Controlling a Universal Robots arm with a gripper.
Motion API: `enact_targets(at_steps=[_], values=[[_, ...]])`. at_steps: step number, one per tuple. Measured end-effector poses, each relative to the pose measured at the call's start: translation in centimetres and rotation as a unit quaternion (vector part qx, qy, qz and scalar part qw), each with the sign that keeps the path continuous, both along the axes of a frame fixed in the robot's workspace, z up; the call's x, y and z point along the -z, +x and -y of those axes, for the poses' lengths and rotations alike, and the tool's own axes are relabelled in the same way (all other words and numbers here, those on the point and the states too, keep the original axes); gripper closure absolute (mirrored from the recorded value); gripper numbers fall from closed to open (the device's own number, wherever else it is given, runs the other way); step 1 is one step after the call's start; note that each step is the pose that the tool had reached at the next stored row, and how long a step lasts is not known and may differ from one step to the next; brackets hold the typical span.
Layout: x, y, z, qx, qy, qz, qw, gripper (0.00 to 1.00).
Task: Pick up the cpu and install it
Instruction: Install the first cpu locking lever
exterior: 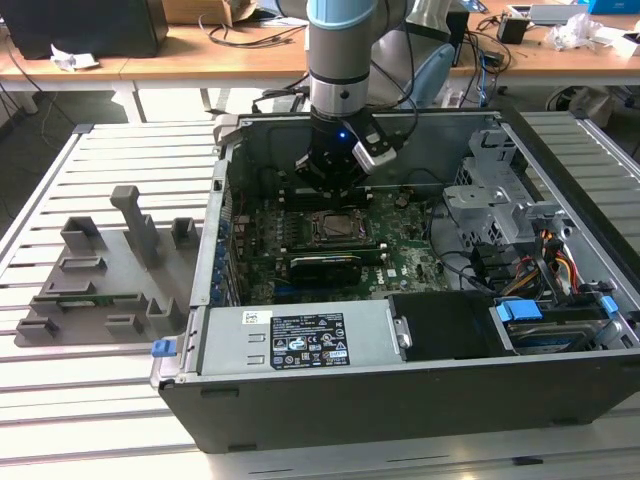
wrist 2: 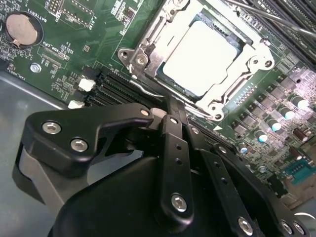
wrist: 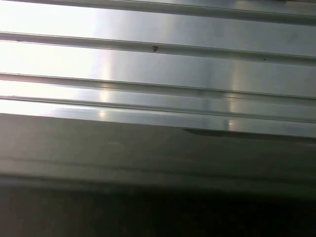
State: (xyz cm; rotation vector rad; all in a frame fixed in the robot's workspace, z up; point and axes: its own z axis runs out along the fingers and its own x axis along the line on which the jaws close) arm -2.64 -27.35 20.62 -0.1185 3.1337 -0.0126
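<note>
The cpu (wrist 2: 200, 57), a flat silvery square, lies inside the metal socket frame (wrist 2: 148, 49) on the green motherboard (wrist 2: 64, 59). My gripper (wrist 2: 167, 106) hangs just beside the socket's edge, its black links pointing at the frame, and nothing shows in its grasp. In the exterior view the gripper (exterior: 332, 183) is lowered into the open computer case (exterior: 400, 400), directly above the far side of the socket (exterior: 335, 228).
A black expansion card (exterior: 325, 266) lies just in front of the socket. The power supply (exterior: 300, 340) and drive cage (exterior: 490, 195) fill the case's near and right sides. A grey holder tray (exterior: 100, 275) stands on the slatted table (wrist: 158, 59) at the exterior view's left.
</note>
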Motion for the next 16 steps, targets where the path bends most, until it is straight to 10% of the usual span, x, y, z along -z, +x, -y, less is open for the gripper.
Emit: enact_targets(at_steps=[16], values=[[0.49, 1.2, 0.06, 0.0, -0.0023, 0.0, 1.0, 0.89]])
